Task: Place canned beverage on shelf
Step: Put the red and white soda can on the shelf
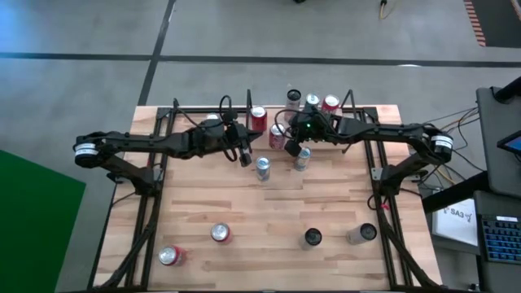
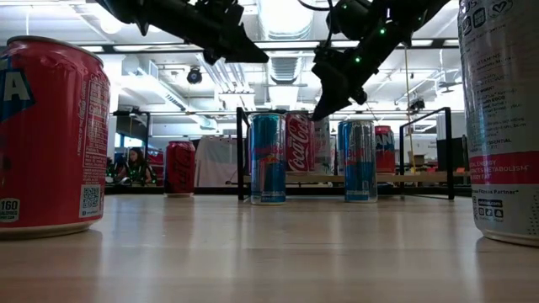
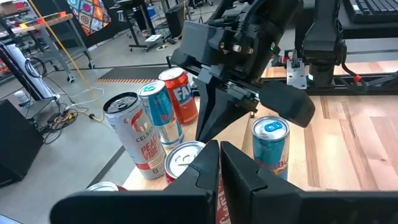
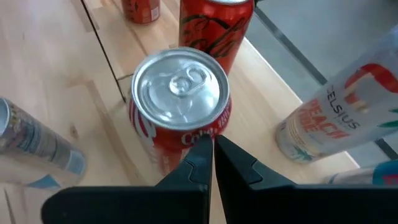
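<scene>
Shelf (image 1: 269, 110) crowded with cans; right fingers (image 4: 212, 152), pressed together, hover over Coca-Cola can (image 4: 180, 99); left fingers (image 3: 219, 163) likewise.

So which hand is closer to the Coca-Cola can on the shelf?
Right. The right hand hovers just above the Coca-Cola can; the left hand is farther off, over the table in front of the shelf.

A robotics lab or workshop: grey concrete floor (image 1: 98, 32), exposed ceiling ducts (image 2: 278, 76), a black computer keyboard (image 1: 498, 236), loose cables.
</scene>
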`<state>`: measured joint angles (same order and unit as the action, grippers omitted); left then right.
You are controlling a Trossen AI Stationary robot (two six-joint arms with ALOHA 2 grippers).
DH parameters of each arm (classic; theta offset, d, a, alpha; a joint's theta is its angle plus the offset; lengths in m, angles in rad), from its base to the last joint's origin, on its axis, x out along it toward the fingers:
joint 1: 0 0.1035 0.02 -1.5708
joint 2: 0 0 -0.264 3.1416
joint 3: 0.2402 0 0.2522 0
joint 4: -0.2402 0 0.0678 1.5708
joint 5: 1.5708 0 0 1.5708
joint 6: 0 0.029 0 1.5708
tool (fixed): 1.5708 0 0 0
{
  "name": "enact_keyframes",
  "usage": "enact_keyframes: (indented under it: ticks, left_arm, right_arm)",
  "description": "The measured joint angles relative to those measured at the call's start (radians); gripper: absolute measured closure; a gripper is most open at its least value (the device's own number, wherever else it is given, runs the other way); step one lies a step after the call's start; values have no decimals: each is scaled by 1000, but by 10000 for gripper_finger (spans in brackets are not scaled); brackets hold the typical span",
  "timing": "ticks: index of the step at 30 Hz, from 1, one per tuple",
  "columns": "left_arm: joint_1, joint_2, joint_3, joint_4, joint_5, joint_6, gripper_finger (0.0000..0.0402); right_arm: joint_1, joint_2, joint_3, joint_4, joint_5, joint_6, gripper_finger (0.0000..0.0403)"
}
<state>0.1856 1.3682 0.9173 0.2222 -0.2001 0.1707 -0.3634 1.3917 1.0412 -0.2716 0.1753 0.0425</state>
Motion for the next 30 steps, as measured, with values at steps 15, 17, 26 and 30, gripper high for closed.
enact_keyframes:
  ticks: [15, 17, 26, 30]
  left_arm:
    - [-1, 0, 0, 1, 0, -5, 402]
    - [-1, 0, 0, 1, 0, -5, 402]
    - [-2, 0, 0, 1, 0, -15, 402]
    - [-2, 0, 0, 0, 0, -15, 402]
  right_arm:
    - [26, -63, 67, -150, -221, 8, 394]
    - [28, -49, 62, -112, -278, 2, 394]
    - [27, 37, 55, 20, -277, -28, 394]
    - [28, 59, 54, 46, -214, -31, 394]
